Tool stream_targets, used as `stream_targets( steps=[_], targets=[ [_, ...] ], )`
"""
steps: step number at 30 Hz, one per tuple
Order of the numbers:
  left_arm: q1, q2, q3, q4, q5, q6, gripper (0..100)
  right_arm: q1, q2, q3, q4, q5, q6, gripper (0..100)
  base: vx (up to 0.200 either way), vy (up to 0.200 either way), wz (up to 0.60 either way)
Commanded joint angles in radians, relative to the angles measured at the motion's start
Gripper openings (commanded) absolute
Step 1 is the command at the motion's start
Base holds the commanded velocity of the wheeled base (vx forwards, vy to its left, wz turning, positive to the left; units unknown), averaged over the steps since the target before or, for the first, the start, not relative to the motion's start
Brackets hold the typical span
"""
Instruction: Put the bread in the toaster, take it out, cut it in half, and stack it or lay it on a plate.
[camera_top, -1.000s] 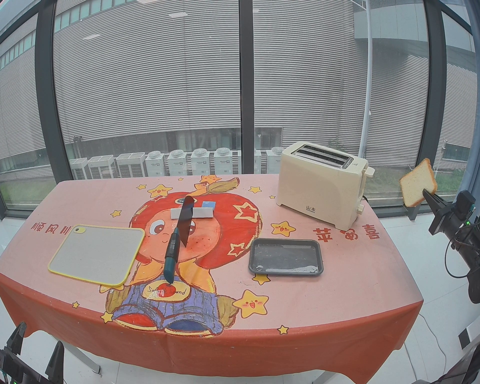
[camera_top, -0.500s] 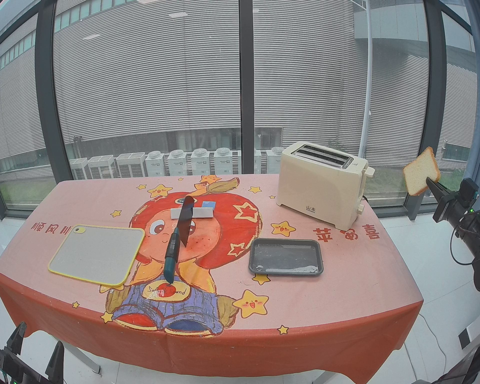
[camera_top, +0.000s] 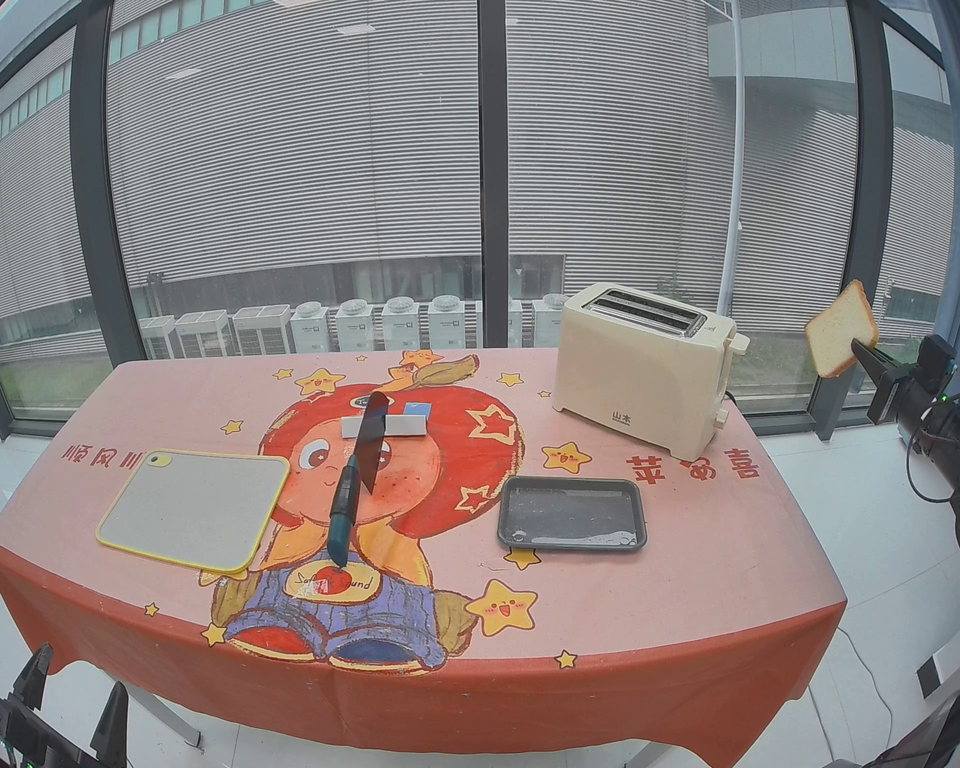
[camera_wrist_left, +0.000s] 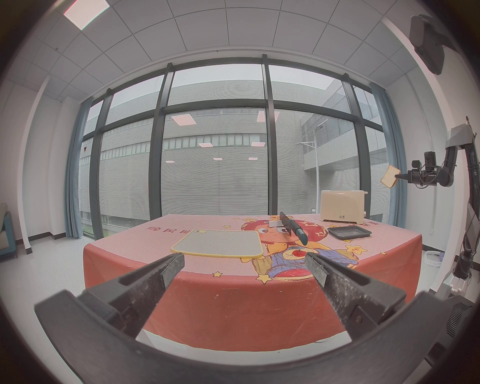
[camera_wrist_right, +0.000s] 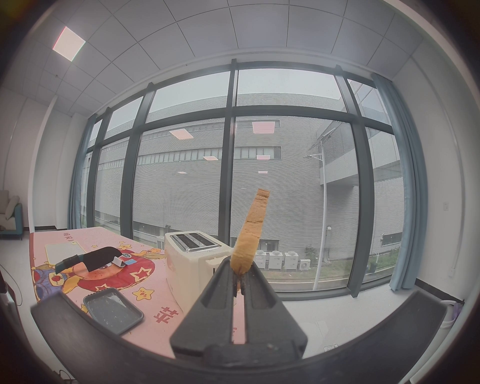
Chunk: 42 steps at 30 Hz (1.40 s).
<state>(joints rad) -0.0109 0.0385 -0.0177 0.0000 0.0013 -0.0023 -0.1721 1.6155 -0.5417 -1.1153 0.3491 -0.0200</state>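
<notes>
A slice of bread (camera_top: 841, 329) hangs in the air past the table's right end, above and to the right of the cream toaster (camera_top: 642, 364). My right gripper (camera_top: 862, 353) is shut on the slice's lower edge; the right wrist view shows the bread (camera_wrist_right: 250, 231) edge-on between the closed fingers (camera_wrist_right: 239, 274), with the toaster (camera_wrist_right: 192, 259) to the left. My left gripper (camera_wrist_left: 245, 265) is open and empty, low in front of the table's near left side. A knife (camera_top: 352, 472) lies on the cloth mid-table. A dark tray-like plate (camera_top: 571, 513) sits in front of the toaster.
A grey cutting board with a yellow rim (camera_top: 194, 507) lies on the table's left part. A small grey and blue block (camera_top: 394, 423) sits by the knife's blade tip. Windows run behind the table.
My right gripper has lifted the bread higher and slightly to the right, away from the table's edge. The left arm and the things on the table have stayed put.
</notes>
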Motion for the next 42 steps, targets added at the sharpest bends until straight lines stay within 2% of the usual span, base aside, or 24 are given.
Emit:
stream_targets(
  steps=[1, 5, 14, 26, 32, 36, 38, 42],
  targets=[
    [0.0, 0.001, 0.018, 0.0, 0.0, -0.001, 100, -0.001, -0.014, -0.037, 0.023, 0.001, -0.001, 0, 0.0, 0.0, 0.0],
    [0.0, 0.001, 0.018, 0.0, 0.0, -0.001, 100, -0.001, -0.022, -0.05, 0.051, 0.001, -0.001, 0, 0.0, 0.0, 0.0],
    [0.0, 0.001, 0.018, 0.0, 0.0, -0.001, 100, -0.001, -0.069, -0.123, 0.204, 0.004, -0.003, 0, 0.0, 0.0, 0.0],
    [0.0, 0.001, 0.018, 0.0, 0.0, -0.001, 100, 0.033, -0.166, -0.231, 0.563, 0.01, -0.015, 0, 0.0, 0.0, 0.0],
    [0.0, 0.001, 0.018, 0.0, 0.0, -0.001, 100, 0.034, -0.19, -0.3, 0.68, 0.011, -0.021, 0, 0.0, 0.0, 0.0],
    [0.0, 0.001, 0.018, 0.0, 0.0, -0.001, 100, 0.034, -0.195, -0.314, 0.712, 0.024, -0.038, 0, 0.0, 0.0, 0.0],
    [0.0, 0.001, 0.018, 0.0, 0.0, -0.001, 100, 0.02, -0.194, -0.325, 0.735, 0.077, -0.08, 0, 0.0, 0.0, 0.0],
    [0.0, 0.001, 0.018, 0.0, 0.0, -0.001, 100, 0.019, -0.19, -0.327, 0.746, 0.085, -0.083, 0, 0.0, 0.0, 0.0]
  ],
)
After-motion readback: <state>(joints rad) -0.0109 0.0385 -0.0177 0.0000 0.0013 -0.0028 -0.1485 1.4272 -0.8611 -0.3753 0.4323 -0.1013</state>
